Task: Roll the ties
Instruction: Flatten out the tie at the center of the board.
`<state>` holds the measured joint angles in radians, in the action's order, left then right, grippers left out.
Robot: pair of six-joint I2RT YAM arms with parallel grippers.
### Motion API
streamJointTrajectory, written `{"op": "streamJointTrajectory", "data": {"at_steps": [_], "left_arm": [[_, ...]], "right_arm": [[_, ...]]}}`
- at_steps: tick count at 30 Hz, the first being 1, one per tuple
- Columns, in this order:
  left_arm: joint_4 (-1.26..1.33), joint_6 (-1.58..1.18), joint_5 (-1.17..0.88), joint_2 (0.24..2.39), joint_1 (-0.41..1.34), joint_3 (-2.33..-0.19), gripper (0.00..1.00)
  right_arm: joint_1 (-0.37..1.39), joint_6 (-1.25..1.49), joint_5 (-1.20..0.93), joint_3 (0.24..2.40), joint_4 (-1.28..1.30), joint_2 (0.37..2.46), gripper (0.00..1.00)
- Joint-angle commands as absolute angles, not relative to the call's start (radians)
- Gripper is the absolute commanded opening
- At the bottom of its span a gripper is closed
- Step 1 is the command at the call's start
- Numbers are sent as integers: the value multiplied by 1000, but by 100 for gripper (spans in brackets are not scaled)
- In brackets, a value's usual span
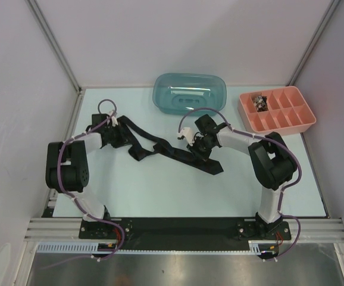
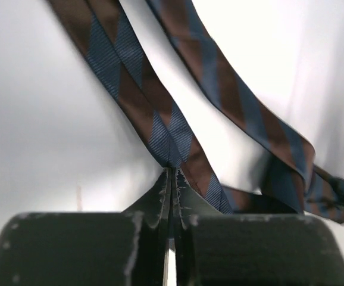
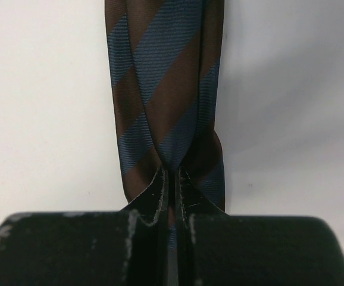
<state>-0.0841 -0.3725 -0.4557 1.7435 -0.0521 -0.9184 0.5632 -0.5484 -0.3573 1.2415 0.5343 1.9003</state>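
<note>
Tie (image 1: pixel 160 148): dark in top view, brown w/ blue diagonal stripes in wrist views. Lies crumpled across middle of bench (image 1: pixel 160 196), btw both arms, not rolled. One end pokes out past R pincer (image 3: pixel 171 174) on near-right side.
R pincer: closed on tie, fabric bunched at fingertips.
L pincer (image 2: pixel 172 173): closed on tie too, thin fold nipped; two bands run away from it.
Behind: teal tub (image 1: pixel 190 93). Far right: pink divided tray (image 1: pixel 277 110), small item in far-left compartment.
</note>
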Motion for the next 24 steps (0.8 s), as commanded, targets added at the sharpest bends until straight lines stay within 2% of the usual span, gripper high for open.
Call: {"op": "streamJointTrajectory", "data": {"at_steps": [1,15,24], "left_arm": [[-90,-312,-350,1695,-83,-996,0],[-132,29,-86,1608,-222,-1126,0],[-235,317,-278,1617,-259,-1189,0]], "right_arm": [[526,-609,-282,1174,722,1888,0],[399,-733,-276,1147,842,1824,0],[354,-758,-268,1134,854,1802,0]]}}
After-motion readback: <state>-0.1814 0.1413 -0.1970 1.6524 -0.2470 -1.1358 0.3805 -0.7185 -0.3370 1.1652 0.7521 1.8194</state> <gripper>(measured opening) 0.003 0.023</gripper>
